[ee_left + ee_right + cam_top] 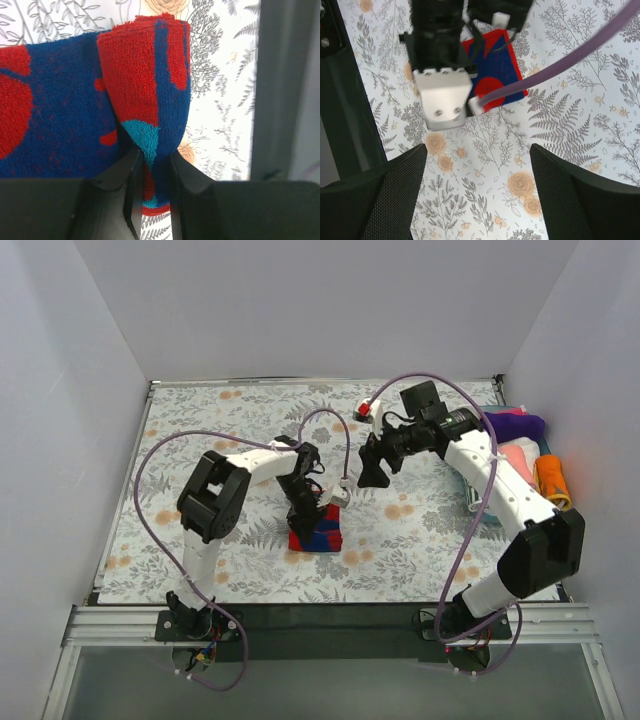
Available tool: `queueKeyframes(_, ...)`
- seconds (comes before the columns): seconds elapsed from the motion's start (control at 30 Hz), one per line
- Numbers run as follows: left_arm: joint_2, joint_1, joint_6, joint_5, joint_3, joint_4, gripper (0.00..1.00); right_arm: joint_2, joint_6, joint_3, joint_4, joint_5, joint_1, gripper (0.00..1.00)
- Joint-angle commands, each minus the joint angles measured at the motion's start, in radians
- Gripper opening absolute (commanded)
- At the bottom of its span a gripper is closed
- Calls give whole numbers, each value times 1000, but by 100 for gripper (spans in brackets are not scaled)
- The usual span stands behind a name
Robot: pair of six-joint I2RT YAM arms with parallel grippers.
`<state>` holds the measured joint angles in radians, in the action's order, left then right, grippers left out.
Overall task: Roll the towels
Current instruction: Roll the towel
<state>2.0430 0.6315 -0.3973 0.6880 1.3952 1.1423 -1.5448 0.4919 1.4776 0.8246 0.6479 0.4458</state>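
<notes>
The red and blue towel [315, 530] lies on the flowered table cover [420, 520], a little left of the table's middle, partly folded over on itself. In the left wrist view, a thick fold of that towel [145, 90] stands up between my left fingers. The left gripper [152, 165] is pinched narrow on the fold, with cloth pressed against both pads.

The cover runs out from the towel in every direction, to plain white walls [300, 300] on three sides and a dark rail on the near side.

I count one towel in the working area. Well to its right, at the table edge, is a heap of cloths: a pink towel [517, 458], a purple cloth [515, 425] and an orange roll [552, 478]. There are two arms, each trailing one purple cable [150, 510].

The left arm rises from the near edge with its elbow up and its forearm reaching across to the towel. The left gripper [303, 510] points down onto the towel's near-left part.

The right arm folds back from the right. The right gripper [375, 475] hangs above the cover, just beyond and to the right of the towel. The right gripper's [477, 147] fingers are spread wide with nothing between them.
</notes>
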Motion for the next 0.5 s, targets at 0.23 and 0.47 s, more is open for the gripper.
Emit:
queueKeyframes(0.23,399,-133,-173,85,275,251,21,115,74,-183,-160,-244,194,73)
queueKeyframes(0.47,474,-150,-193,104,312,249,25,14,91,-309,-373,-521,491,75)
